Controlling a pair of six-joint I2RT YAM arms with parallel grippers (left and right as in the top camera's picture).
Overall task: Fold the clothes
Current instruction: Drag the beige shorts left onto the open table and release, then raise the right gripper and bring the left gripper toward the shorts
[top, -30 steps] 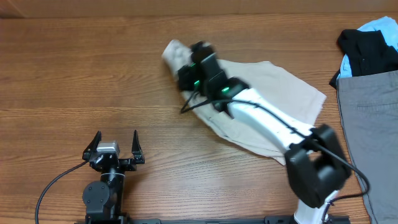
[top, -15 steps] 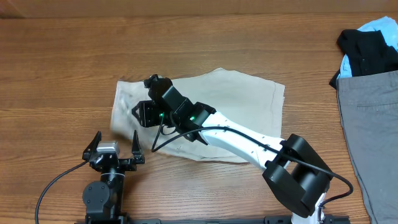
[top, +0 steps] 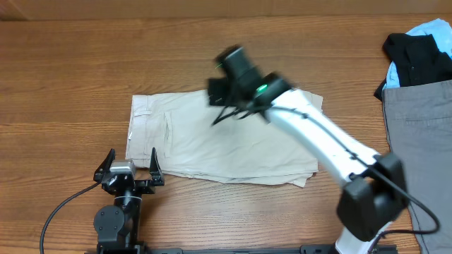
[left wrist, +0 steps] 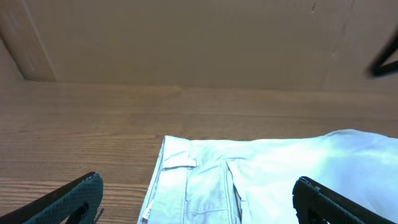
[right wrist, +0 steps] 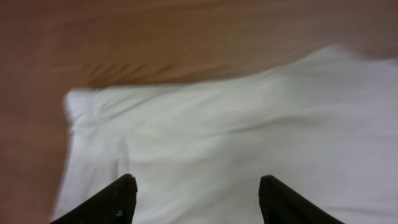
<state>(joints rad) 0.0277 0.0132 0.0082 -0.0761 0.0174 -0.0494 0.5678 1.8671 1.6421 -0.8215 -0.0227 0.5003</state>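
The pale beige trousers [top: 226, 137] are seen lying flat near the middle of the table [top: 63, 70]. They are laid out as a rough rectangle, with the waistband [top: 133, 130] at the left and layered edges showing at the near right corner. From this a lengthwise fold is judged to be down and a crosswise fold to be due. The right pincer [right wrist: 196, 196] is held above the far part of the cloth, spread wide with nothing in it; in the overhead view it is blurred. The left pincer [top: 130, 162] is parked wide and empty just beside the near left corner of the trousers. For the next move a grip on the waistband edge would be called for, best at both corners, so that it could be carried across to the right without the layers slipping. A black garment [top: 417, 53], a light blue garment [top: 432, 28] and a grey garment [top: 420, 141] are found at the right edge, well apart, and nothing is seen to stand in the way.
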